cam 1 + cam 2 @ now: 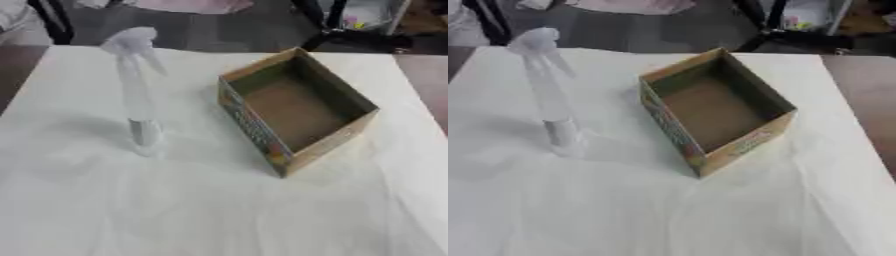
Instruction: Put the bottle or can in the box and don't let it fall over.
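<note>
Spray bottle [137,90] upright on table [175,210], left of open box [297,107], hands unseen

a pale, translucent spray bottle [137,90] with a white trigger head is seen standing upright toward the surface's far left corner. an open cardboard box [296,107], empty, printed along its side, is set askew nearer the far right edge, apart from the bottle.

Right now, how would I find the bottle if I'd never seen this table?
Look at the white table. An open cardboard box sits near its middle, and the spray bottle stands upright to the box's left, apart from it. It is tall, thin and see-through, with a white trigger top.
</note>
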Motion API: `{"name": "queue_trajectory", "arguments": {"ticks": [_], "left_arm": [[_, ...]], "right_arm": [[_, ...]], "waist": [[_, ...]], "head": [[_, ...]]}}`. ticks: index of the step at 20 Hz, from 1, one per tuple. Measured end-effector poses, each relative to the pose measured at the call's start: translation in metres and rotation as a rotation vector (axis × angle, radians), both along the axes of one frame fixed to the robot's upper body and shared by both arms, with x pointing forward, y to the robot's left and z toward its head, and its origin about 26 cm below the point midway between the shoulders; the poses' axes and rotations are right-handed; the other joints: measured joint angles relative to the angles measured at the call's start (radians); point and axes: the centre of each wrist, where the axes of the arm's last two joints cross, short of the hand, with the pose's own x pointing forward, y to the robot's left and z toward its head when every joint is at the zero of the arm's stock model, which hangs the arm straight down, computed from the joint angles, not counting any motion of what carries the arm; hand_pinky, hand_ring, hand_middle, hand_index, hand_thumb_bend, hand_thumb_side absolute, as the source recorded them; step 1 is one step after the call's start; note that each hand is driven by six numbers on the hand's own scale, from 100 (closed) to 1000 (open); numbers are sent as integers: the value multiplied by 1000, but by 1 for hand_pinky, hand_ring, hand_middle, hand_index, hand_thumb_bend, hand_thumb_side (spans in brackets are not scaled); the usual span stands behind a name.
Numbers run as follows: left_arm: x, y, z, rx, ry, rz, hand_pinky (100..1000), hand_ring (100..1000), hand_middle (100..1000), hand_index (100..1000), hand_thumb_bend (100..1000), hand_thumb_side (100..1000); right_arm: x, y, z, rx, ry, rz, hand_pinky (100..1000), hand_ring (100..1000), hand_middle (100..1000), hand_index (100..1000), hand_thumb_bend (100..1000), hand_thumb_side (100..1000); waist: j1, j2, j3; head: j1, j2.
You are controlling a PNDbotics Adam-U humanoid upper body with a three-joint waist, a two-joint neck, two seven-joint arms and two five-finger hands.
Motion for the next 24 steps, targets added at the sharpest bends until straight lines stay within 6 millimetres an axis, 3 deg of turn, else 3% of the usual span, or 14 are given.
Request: {"name": "queue_trajectory", "arguments": {"ticks": [11,18,24], "left_arm": [[24,-31,-13,68,-3,-38,717,842,772,925,100,823],[36,-43,-15,82,-11,-47,721,843,773,924,100,827],[49,-55,-19,102,-14,-50,722,843,774,924,100,832]], "right_arm": [[3,3,2,-4,-1,26,722,1000,916,983,100,301],[4,3,3,-6,2,34,722,1000,916,984,100,303],[5,4,2,-6,4,46,723,1000,917,984,100,304]], "waist": [[17,6,-25],[19,7,-33],[18,7,-46]], "head": [[6,36],[16,35],[24,14]]}}
